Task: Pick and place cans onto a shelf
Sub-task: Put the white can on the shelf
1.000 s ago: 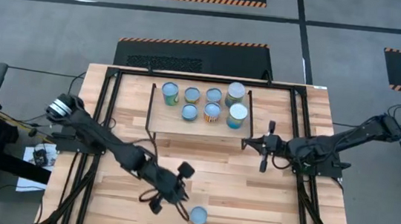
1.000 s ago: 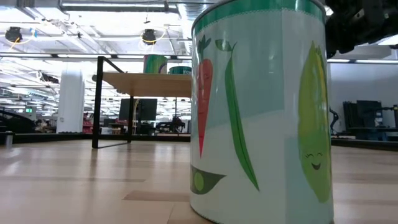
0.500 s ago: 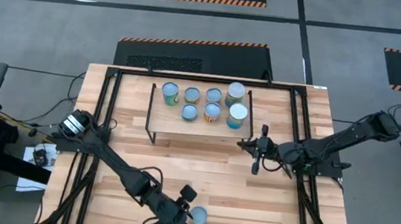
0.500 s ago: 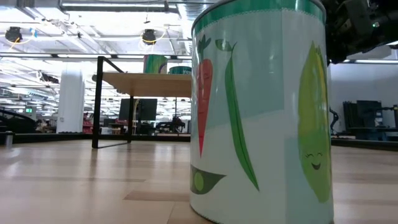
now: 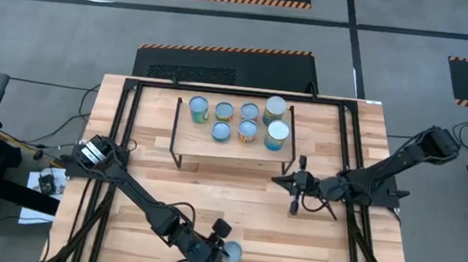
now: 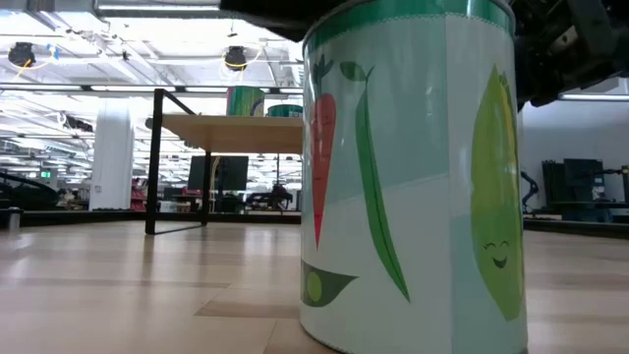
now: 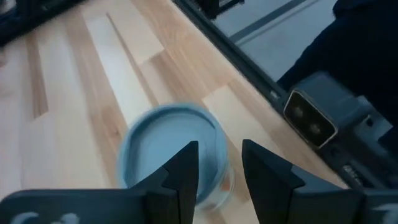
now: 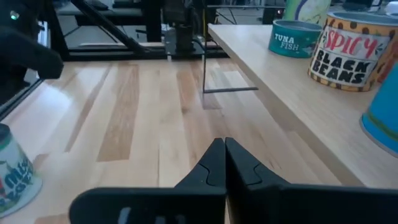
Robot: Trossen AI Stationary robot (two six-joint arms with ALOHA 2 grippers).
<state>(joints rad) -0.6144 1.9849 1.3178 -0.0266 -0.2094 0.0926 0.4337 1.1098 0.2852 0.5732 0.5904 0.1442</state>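
Left gripper (image 5: 211,252) has shifted a little lower and nearer the near edge over the last second and now hangs right over the last loose can (image 5: 231,252). Wrist view shows its fingers (image 7: 184,171) parted, above the can's blue-grey lid (image 7: 168,149), not yet around the body. The can stands upright on the tabletop (image 5: 252,211), well apart from the shelf (image 5: 228,143); in the low view its veggie label (image 6: 408,177) fills the frame, with a dark part of the arm newly showing above it.

Right gripper (image 5: 298,187) has drifted a bit toward the near side since a second ago and sits just in front of the shelf's right end, fingers pressed together (image 8: 219,165), holding nothing.

Seven cans (image 5: 244,119) are already on the shelf, including tuna (image 8: 292,38) and black beans (image 8: 351,53). Judgement: the change means a grasp approach on the final can; the left gripper needs to drop lower so its fingers straddle it before closing.
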